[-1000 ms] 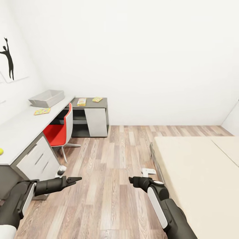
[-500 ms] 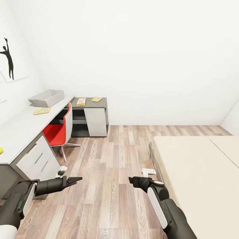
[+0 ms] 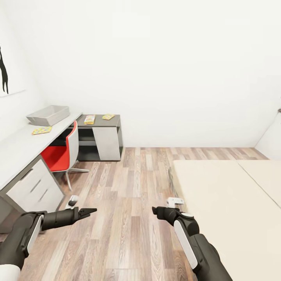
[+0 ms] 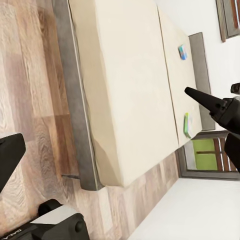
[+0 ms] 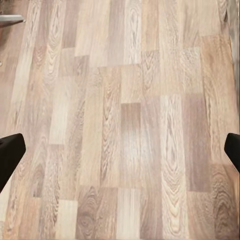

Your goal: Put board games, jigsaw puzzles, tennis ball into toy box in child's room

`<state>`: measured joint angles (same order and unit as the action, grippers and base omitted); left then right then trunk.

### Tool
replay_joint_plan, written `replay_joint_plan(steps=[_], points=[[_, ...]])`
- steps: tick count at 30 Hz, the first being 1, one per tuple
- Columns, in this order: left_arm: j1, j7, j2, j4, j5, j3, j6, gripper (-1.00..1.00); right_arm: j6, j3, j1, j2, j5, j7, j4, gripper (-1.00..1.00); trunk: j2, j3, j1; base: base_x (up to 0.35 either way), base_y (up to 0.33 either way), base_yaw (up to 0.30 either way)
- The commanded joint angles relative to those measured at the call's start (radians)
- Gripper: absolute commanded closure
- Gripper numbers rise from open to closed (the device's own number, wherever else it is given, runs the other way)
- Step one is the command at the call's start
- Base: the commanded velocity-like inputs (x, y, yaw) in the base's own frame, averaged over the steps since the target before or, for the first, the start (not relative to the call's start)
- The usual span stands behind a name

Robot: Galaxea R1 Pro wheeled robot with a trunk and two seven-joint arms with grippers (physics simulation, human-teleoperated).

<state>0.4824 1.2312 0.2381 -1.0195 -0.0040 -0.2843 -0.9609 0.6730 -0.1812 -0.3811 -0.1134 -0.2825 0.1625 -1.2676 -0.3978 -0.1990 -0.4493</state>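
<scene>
The light grey toy box (image 3: pixel 48 115) stands at the far end of the pale part of the table (image 3: pixel 17 146). A jigsaw puzzle with a bright multicoloured lid (image 3: pixel 41 130) lies in front of it. Two small yellowish flat boxes (image 3: pixel 89 119) (image 3: pixel 108 116) lie on the dark desk part; I cannot tell which is puzzle or board game. On the bed (image 3: pixel 226 203) (image 4: pixel 125 90), two small board games, one blue (image 4: pixel 183 52) and one green (image 4: pixel 186 124), rest near the headboard. The tennis ball is out of view. My left gripper (image 3: pixel 88 212) (image 4: pixel 120 152) and right gripper (image 3: pixel 156 211) (image 5: pixel 120 150) hang open and empty over the wood floor.
A red-and-white chair (image 3: pixel 60 156) sits tucked at the desk. White drawers (image 3: pixel 33 189) front the near desk section. Wood-plank floor (image 3: pixel 128 183) runs between desk and bed. A black silhouette poster (image 3: pixel 4 74) hangs on the left wall.
The whole picture has slid left, so the camera has turned right. The tennis ball has left the view's left edge. Both arms hold the same pose.
</scene>
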Motion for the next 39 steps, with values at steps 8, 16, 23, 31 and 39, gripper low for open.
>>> replay_joint_plan(steps=[8, 16, 23, 31, 39], points=[[0.001, 0.004, 0.0, -0.001, -0.001, -0.001, -0.01, -1.0, 0.002, -0.003, -0.001, 0.002, -0.01, 0.009, -0.001, -1.0, -0.002, -0.002, -0.001, 0.0, -0.194, 0.0], [0.001, 0.004, 0.0, -0.001, -0.001, -0.001, -0.01, -1.0, 0.002, -0.002, -0.001, 0.003, -0.01, 0.009, -0.001, -1.0, -0.002, -0.002, -0.001, 0.0, -0.028, 0.0], [0.001, 0.004, 0.0, -0.001, -0.001, -0.001, -0.01, -1.0, 0.002, -0.002, -0.001, 0.003, -0.01, 0.009, -0.001, -1.0, -0.002, -0.002, -0.001, 0.0, -0.003, 0.0], [0.001, 0.004, 0.0, -0.001, -0.001, -0.001, -0.01, -1.0, 0.002, -0.003, -0.001, 0.003, -0.01, 0.009, -0.001, -1.0, -0.002, -0.002, -0.001, -0.078, -0.014, 0.0], [0.001, 0.004, 0.0, -0.001, -0.001, -0.001, -0.01, -1.0, 0.002, -0.003, -0.001, 0.003, -0.01, 0.009, -0.001, -1.0, -0.002, -0.002, -0.001, -0.018, -0.005, 0.0]])
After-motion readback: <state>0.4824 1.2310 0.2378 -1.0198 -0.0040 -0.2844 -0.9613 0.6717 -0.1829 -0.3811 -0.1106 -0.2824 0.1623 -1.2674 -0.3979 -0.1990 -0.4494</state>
